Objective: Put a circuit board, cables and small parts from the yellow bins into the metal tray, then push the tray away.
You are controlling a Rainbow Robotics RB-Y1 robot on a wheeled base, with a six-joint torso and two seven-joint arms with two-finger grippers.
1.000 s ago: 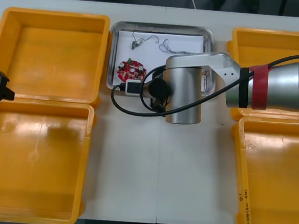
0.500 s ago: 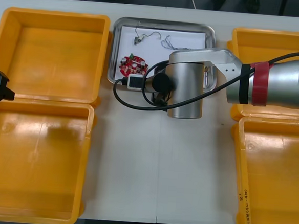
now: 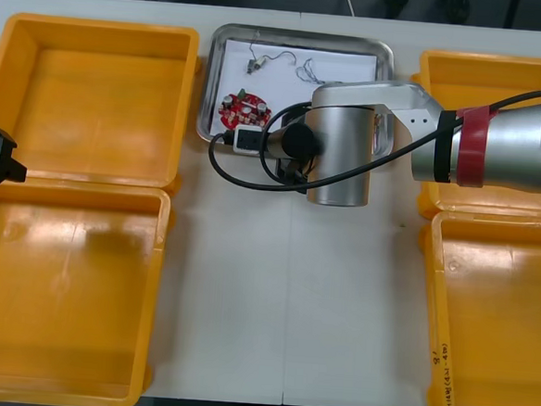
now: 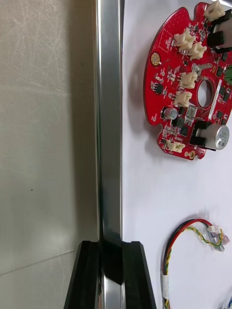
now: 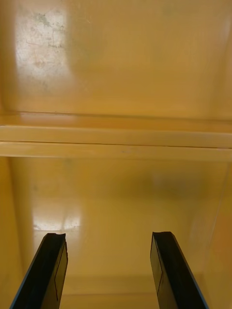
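Note:
The metal tray (image 3: 207, 87), white inside, lies at the far middle of the table. It holds a round red circuit board (image 3: 242, 108) and thin cables (image 3: 315, 72). My right arm (image 3: 343, 157) reaches over the tray's near edge. In the right wrist view my right gripper (image 4: 111, 246) is shut on the tray's shiny rim (image 4: 108, 120). Past the fingers lie the circuit board (image 4: 191, 82) and a red and yellow cable (image 4: 186, 236). My left gripper (image 5: 108, 241) hangs open over the left bins, holding nothing.
Two yellow bins (image 3: 92, 98) (image 3: 60, 290) flank the tray on the left and two (image 3: 488, 79) (image 3: 494, 321) on the right; all look bare inside. The table's far edge runs just beyond the tray. A black cable loop (image 3: 235, 177) hangs off the right wrist.
The tray has slid toward the far edge and a little right, with the right arm following it. The left arm has stayed put.

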